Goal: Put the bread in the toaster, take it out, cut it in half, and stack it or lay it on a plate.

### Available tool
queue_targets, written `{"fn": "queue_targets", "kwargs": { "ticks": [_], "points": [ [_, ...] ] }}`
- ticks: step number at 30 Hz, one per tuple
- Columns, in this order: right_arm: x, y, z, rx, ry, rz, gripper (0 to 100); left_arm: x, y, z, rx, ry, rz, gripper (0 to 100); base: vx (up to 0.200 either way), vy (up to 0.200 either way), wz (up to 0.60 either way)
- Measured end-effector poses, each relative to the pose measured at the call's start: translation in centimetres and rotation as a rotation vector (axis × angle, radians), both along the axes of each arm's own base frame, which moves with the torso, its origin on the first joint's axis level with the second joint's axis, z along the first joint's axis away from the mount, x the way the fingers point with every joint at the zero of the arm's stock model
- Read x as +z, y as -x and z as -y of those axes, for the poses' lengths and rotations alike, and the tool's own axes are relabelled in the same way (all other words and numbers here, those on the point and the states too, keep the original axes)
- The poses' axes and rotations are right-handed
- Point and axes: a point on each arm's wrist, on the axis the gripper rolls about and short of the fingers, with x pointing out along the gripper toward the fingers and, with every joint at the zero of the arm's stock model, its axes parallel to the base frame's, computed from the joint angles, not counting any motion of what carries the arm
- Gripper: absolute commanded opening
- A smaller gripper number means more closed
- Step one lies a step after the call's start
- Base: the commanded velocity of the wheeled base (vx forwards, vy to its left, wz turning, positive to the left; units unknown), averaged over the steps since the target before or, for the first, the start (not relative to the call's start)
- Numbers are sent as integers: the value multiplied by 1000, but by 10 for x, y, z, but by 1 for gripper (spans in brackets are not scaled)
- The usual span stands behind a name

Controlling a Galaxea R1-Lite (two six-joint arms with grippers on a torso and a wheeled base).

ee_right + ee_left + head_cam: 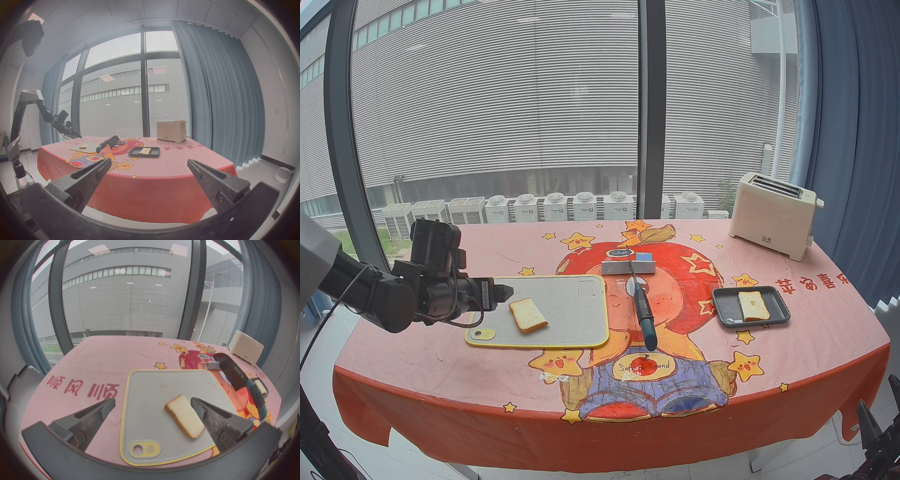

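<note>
One half slice of bread (528, 314) (185, 415) lies on the grey, yellow-rimmed cutting board (575, 312) (150, 387). Another half (754, 305) (145, 151) lies on the dark rectangular plate (725, 309) (137, 153) at the right. My left gripper (503, 292) (151, 404) hovers open just left of the board's bread, holding nothing. The cream toaster (775, 214) (171, 131) stands at the back right with empty slots. My right gripper (148, 164) is open and empty, low and off the table's front right side.
A knife with a dark teal handle (644, 315) (250, 387) lies mid-table, its blade resting on a small grey rack (628, 267). The table carries a pink printed cloth (456, 369). A window and a blue curtain (856, 125) stand behind.
</note>
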Motion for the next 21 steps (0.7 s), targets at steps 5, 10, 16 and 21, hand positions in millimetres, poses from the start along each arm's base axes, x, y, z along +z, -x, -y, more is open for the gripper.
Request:
{"fn": "queue_targets", "kwargs": {
  "ticks": [5,10,16,21],
  "points": [
    [0,1,0,6,-9,6,100,-12,5,11,-3,-49,-75,100,0,0,0],
    [0,1,0,10,-18,6,100,-16,2,20,12,-89,-78,100,0,0,0],
    [0,1,0,17,-23,7,100,-24,-2,24,6,-98,-91,100,0,0,0],
    [0,1,0,17,-22,9,100,-34,-6,25,20,-119,-113,0,0,0,0]
  ]
}}
